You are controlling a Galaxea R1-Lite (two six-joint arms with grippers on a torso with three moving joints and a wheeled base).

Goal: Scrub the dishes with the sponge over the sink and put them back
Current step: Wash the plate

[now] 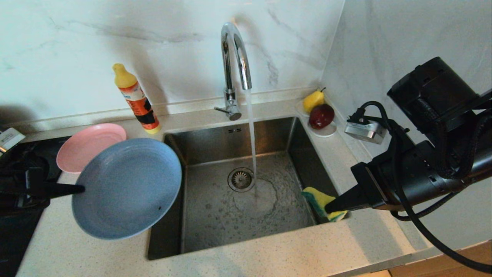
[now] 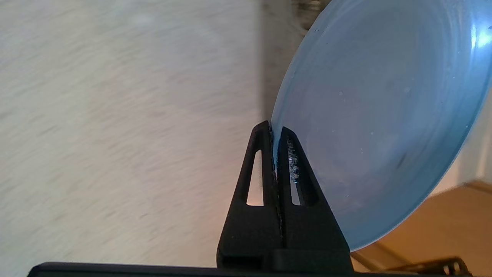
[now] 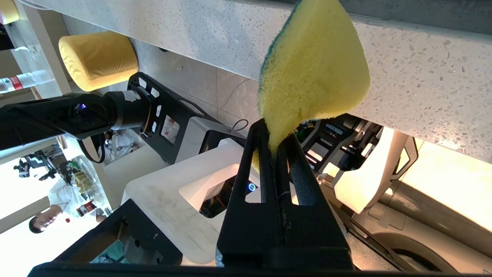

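Observation:
My left gripper [image 1: 78, 189] is shut on the rim of the large pale-blue plate [image 1: 128, 188], which hangs above the counter at the left edge of the sink [image 1: 292, 154]. In the left wrist view the plate [image 2: 380, 115] stands between the closed fingers of that gripper [image 2: 273, 129]. Behind it the pink plate [image 1: 82, 144] lies on the counter. At the sink's right edge my right gripper [image 1: 330, 207] is shut on the yellow sponge [image 1: 319, 200] with its green face; the sponge [image 3: 313, 73] bulges out of the gripper [image 3: 272, 138]. Water runs from the tap [image 1: 234, 57].
An orange dish-soap bottle [image 1: 136, 98] stands behind the plates. A white saucer [image 1: 326, 130] holding a yellow pear [image 1: 313, 100] and a dark red fruit [image 1: 321, 115] sits at the back right corner. A black hob [image 1: 19, 231] lies at the far left.

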